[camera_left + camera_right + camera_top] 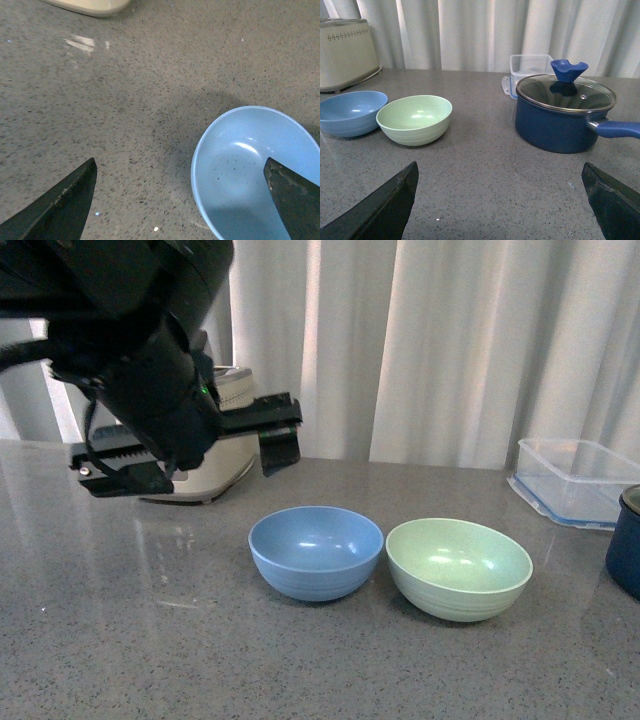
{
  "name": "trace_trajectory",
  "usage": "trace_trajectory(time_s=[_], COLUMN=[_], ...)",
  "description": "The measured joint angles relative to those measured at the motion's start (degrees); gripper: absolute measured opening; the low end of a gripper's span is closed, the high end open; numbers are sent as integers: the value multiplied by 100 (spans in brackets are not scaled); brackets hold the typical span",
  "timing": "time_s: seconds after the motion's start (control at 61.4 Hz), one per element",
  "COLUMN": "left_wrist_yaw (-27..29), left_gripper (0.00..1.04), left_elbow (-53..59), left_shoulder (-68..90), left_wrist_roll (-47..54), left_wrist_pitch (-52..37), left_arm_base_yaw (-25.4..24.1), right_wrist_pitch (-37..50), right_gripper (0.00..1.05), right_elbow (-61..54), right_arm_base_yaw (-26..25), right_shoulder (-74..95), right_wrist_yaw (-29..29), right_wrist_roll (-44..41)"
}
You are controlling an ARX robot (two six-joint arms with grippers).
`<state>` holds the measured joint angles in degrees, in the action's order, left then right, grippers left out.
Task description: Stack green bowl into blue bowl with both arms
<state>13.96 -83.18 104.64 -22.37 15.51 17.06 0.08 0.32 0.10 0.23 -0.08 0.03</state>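
Observation:
The blue bowl (316,552) and the green bowl (459,568) stand upright and empty, side by side and nearly touching, on the grey countertop. The green one is to the right. My left gripper (205,465) is open and empty, hanging above the counter to the left of and in front of the blue bowl. In the left wrist view the gripper (180,200) looks down with one finger (295,200) over the blue bowl (240,165). My right gripper (500,200) is open and empty, low over bare counter, well apart from the green bowl (415,120) and the blue bowl (350,112). It is out of the front view.
A dark navy pot (560,120) with a glass lid stands to the right of the bowls and also shows in the front view (625,540). A clear plastic container (575,480) sits behind it. A cream appliance (215,475) stands at the back left. White curtains hang behind the counter.

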Motion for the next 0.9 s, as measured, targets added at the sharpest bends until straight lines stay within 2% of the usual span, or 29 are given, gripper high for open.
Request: trace_trajectory(time_s=[0.147,0.326,0.538,0.603,0.668,0.685,0.717,0.782,0.896], left_wrist_yaw=[153,798,793,289,48,-35,-116,-208,-437], left_gripper=[98,98,98,86,75,69,60,49,24], left_elbow=[944,2892,3060,3818,4555,4918,5316,5670,6343], left_shoulder=[-940,-2649,-2830,-2948,-3147,-3287,-3501,-3775,-4249], left_wrist_roll=[201,846,1021,1519,1797,1912,2013,2085,2140], left_wrist_pitch=[-225,-697,-787,-2583,-4048,-4673,-5287,-5608,-5757], left_arm_base_yaw=[-85,20,66,-61,-162,-229,-343,-487,-739], right_wrist_pitch=[0,0,0,0,0,0,0,0,0], right_gripper=[95,95,95,95,95,95,95,95,95], right_elbow=[0,0,0,0,0,0,0,0,0], right_arm_base_yaw=[0,0,0,0,0,0,0,0,0], right_shoulder=[0,0,2,0,0,0,0,0,0], right_wrist_yaw=[0,0,0,0,0,0,0,-2,0], right_wrist_roll=[0,0,0,0,0,0,0,-2,0])
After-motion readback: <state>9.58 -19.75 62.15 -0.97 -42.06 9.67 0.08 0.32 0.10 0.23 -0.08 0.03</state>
